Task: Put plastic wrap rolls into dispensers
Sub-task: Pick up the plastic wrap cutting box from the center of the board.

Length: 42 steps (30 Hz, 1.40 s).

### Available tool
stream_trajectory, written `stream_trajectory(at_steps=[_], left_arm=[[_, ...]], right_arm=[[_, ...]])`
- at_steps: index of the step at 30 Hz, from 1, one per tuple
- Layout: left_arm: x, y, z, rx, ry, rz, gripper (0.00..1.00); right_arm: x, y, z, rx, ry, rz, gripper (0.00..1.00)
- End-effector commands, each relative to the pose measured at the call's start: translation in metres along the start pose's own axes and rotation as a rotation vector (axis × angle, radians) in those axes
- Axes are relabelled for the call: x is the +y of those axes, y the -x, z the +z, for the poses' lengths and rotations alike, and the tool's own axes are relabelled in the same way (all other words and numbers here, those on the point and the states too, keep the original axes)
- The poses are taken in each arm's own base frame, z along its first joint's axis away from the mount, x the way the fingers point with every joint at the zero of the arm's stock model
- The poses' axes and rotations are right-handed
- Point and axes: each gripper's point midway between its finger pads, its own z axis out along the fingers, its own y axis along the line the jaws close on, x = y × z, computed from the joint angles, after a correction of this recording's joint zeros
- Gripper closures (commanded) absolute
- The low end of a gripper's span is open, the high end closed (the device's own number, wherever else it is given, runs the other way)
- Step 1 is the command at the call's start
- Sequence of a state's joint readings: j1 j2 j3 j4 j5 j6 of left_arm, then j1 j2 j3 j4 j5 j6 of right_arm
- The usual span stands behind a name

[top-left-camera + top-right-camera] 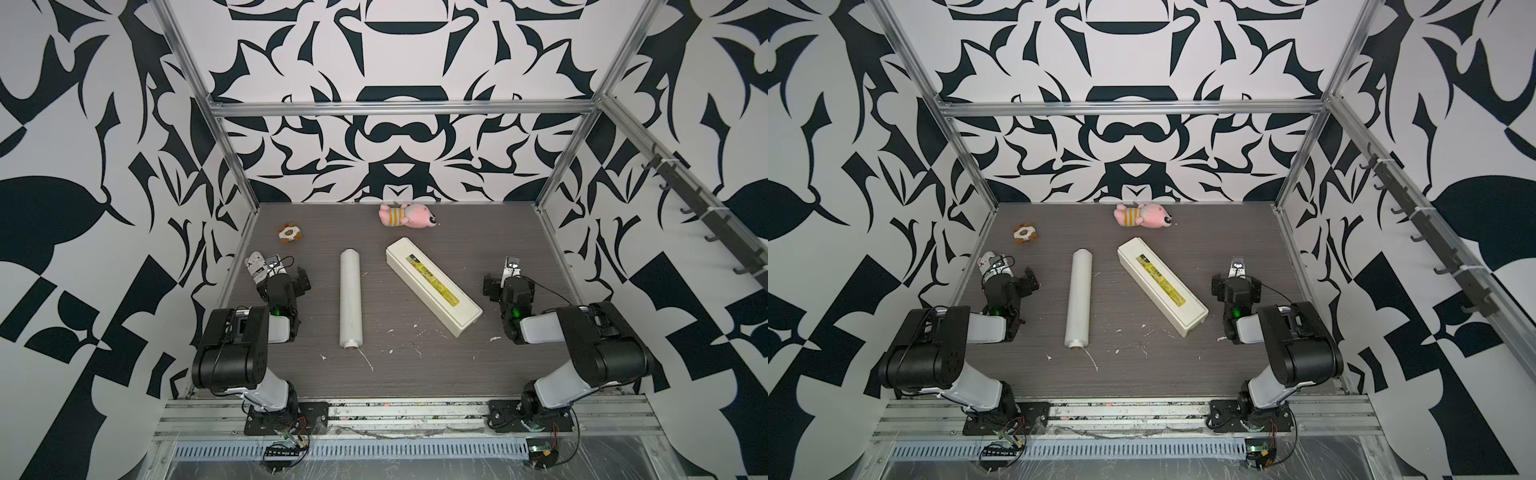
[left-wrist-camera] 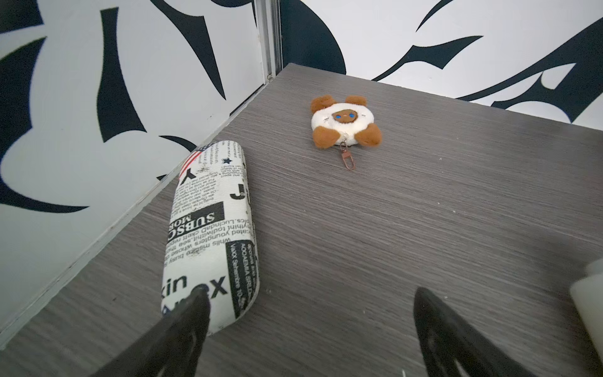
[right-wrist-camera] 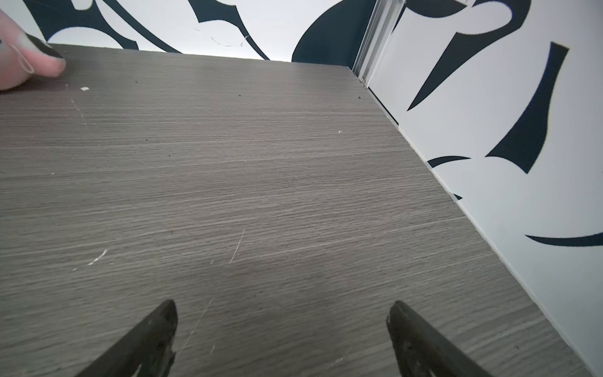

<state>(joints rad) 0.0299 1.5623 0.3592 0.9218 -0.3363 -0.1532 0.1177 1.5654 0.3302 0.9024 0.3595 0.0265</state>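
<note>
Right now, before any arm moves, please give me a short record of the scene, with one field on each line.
roll: lies flat on the table, nothing holds it
dispenser: lid shut, lies diagonally, apart from the roll, on the right arm's side
left pincer: open, empty, near the newsprint case
right pincer: open, empty, over bare table
other: pink plush and brown plush at the back

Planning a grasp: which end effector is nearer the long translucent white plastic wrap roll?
Left. Left end effector sits beside the roll; right end effector is beyond the cream-white dispenser box.
</note>
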Motion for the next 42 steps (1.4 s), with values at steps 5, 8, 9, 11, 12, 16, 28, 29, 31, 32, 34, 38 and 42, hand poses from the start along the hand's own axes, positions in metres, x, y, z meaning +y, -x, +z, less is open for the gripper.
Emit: stream_trajectory(at_steps=[5,8,9,11,12,16,28,29,31,32,34,38,42], left_arm=[[0.001,0.008,-0.002,-0.023,0.006,-0.007,0.01],[0.002,0.007,-0.002,-0.022,0.006,-0.008,0.01],[0.002,0.008,-0.001,-0.023,0.007,-0.007,0.01],[0.002,0.007,-0.002,-0.022,0.007,-0.007,0.01],[0.002,0.008,-0.002,-0.023,0.006,-0.008,0.01],[0.002,0.008,-0.001,-0.022,0.007,-0.008,0.01],[0.001,0.009,-0.001,-0.026,0.002,0.001,0.01],[0.005,0.014,-0.003,-0.052,0.024,-0.005,0.01],[0.004,0.015,-0.006,-0.034,0.014,-0.009,0.01],[0.003,0.023,-0.009,-0.055,0.023,-0.009,0.01],[0.001,0.033,-0.014,-0.005,0.05,0.021,0.01],[-0.011,0.069,-0.023,0.079,0.017,-0.071,0.01],[-0.042,0.094,-0.038,0.159,-0.096,-0.289,0.01]], right_arm=[[0.0,0.018,-0.001,-0.054,-0.006,0.029,0.0],[0.0,0.018,-0.001,-0.054,-0.005,0.028,0.0],[0.0,0.018,-0.001,-0.054,-0.005,0.028,0.0],[0.0,0.018,-0.001,-0.054,-0.005,0.028,0.0],[0.0,0.018,-0.001,-0.054,-0.006,0.028,0.0],[0.0,0.018,-0.001,-0.055,-0.005,0.028,0.0],[0.002,0.019,-0.001,-0.058,0.006,0.024,0.02],[-0.002,0.026,-0.002,-0.079,-0.016,0.035,0.03],[-0.007,0.04,-0.007,-0.039,-0.031,0.037,0.03],[-0.005,0.054,-0.011,-0.024,-0.011,0.033,0.03],[0.002,0.08,-0.018,-0.034,0.05,-0.013,0.03],[0.035,0.13,-0.033,0.037,0.251,-0.043,0.04],[0.073,0.149,-0.044,0.152,0.455,0.002,0.01]])
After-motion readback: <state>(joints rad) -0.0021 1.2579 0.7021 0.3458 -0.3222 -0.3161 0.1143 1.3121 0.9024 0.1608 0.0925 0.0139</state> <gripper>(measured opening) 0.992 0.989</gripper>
